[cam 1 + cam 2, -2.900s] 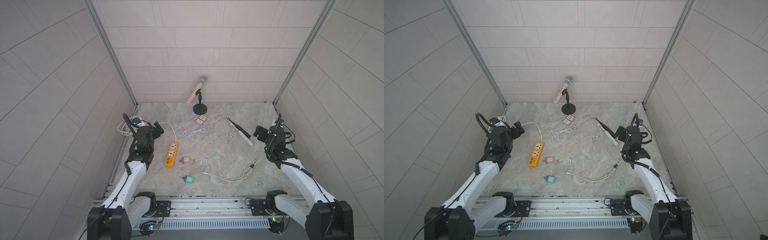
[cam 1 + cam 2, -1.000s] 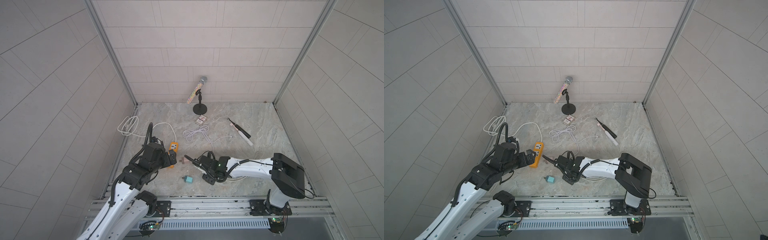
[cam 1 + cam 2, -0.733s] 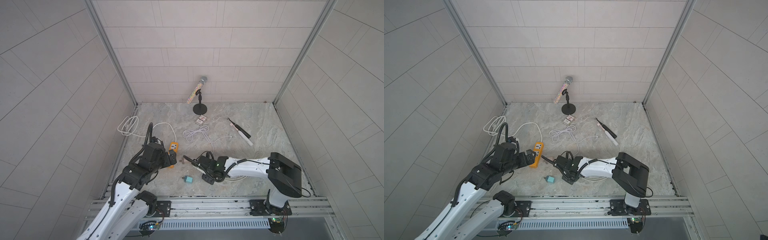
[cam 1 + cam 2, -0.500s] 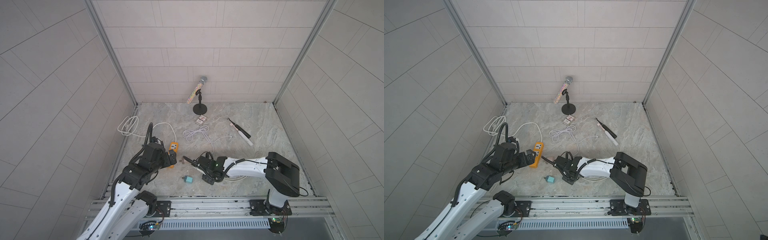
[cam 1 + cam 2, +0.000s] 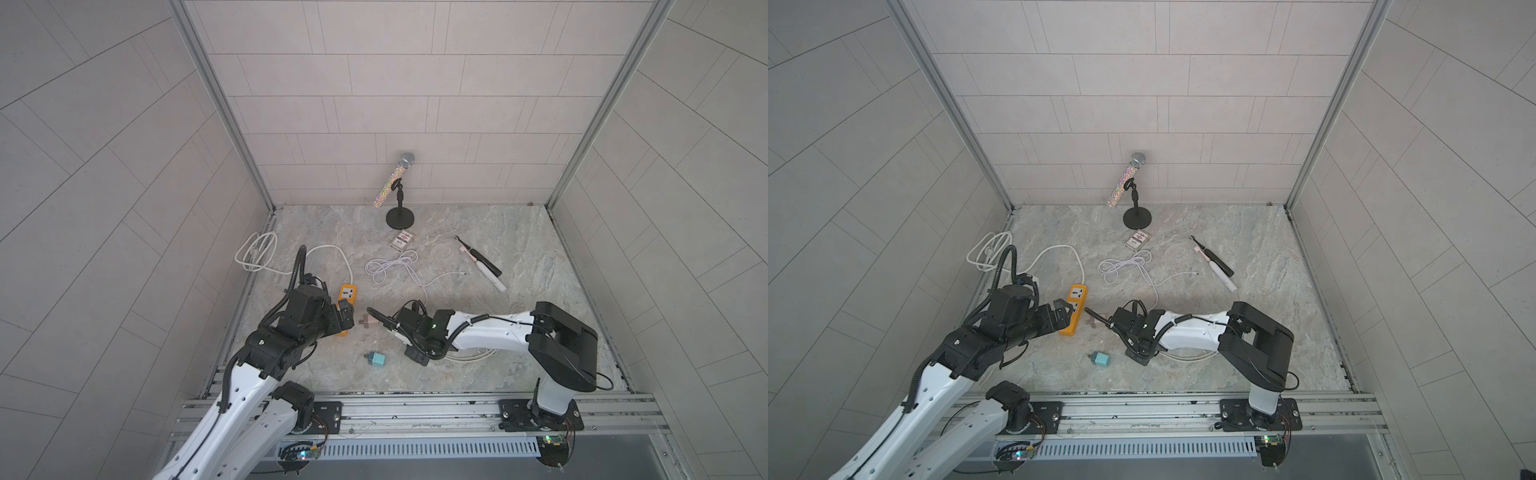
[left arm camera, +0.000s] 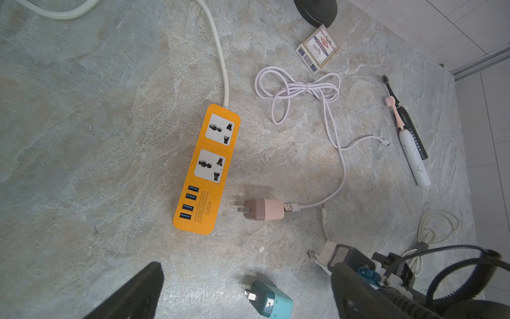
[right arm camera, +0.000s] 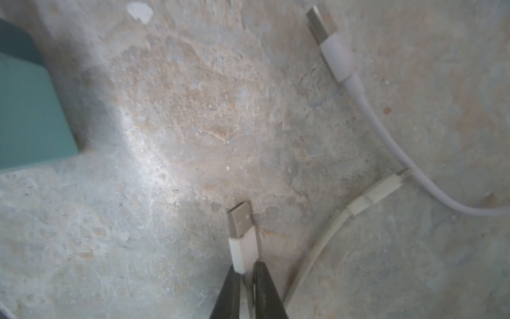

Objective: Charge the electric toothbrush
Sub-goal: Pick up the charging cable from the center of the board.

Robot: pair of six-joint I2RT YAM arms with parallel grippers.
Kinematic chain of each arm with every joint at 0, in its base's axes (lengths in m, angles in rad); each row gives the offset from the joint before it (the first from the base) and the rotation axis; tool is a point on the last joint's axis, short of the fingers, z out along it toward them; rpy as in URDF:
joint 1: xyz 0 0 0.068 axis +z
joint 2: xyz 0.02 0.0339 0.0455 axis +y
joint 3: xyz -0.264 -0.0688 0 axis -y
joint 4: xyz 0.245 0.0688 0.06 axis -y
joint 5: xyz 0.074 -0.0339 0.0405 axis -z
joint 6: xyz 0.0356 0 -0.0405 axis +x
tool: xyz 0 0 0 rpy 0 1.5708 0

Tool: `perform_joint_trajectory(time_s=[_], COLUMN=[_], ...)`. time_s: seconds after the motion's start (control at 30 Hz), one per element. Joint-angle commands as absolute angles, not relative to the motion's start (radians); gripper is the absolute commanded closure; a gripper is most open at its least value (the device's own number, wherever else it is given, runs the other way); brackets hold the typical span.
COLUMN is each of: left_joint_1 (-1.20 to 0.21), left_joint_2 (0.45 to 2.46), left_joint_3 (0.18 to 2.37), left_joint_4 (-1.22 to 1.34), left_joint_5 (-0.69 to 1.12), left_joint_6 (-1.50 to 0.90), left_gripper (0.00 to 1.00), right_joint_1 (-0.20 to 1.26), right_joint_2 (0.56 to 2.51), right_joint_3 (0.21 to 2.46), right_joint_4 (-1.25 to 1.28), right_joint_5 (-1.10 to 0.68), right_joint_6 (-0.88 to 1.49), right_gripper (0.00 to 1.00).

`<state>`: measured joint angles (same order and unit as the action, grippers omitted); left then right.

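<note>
Sensibly, the right claw (image 7: pixel 245 272) pinches the stiff USB plug (image 7: pixel 242 234) of a limp white cable (image 7: pixel 311 248) by its hard shell, the left claw (image 5: pixel 344 318) gapes wide, and the light, likely slippery electric toothbrush (image 6: pixel 412 160) lies well apart on the table (image 5: pixel 519 232).

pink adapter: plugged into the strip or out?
Out. The pink adapter lies flat beside the strip, its prongs bare and pointing at the strip's side across a gap. Both of the strip's sockets are empty.
</note>
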<state>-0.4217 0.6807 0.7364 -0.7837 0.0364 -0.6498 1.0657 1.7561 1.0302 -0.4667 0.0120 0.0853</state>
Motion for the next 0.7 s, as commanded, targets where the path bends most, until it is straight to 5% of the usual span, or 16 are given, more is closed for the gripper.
perform_joint_trajectory(time_s=[0.0, 0.37, 0.67], left_joint_1=[-0.424, -0.424, -0.435], left_joint_2=[0.666, 0.64, 0.695], left_joint_3=[0.749, 0.801, 0.753], left_joint_4=[-0.81, -0.864, -0.651], left_joint_5=[0.03, 0.109, 0.475], left_joint_6=[-0.662, -0.698, -0.951], left_gripper=[0.0, 0.0, 0.1], right_joint_1=[1.061, 1.062, 1.09], right_joint_2=[1.775, 1.597, 1.331], right_joint_3=[1.029, 0.996, 0.889], right_joint_4=[-0.499, -0.463, -0.314], right_joint_5=[0.024, 0.16, 0.246], right_joint_6=[0.061, 0.03, -0.05], right_gripper=[0.9, 1.0, 1.0])
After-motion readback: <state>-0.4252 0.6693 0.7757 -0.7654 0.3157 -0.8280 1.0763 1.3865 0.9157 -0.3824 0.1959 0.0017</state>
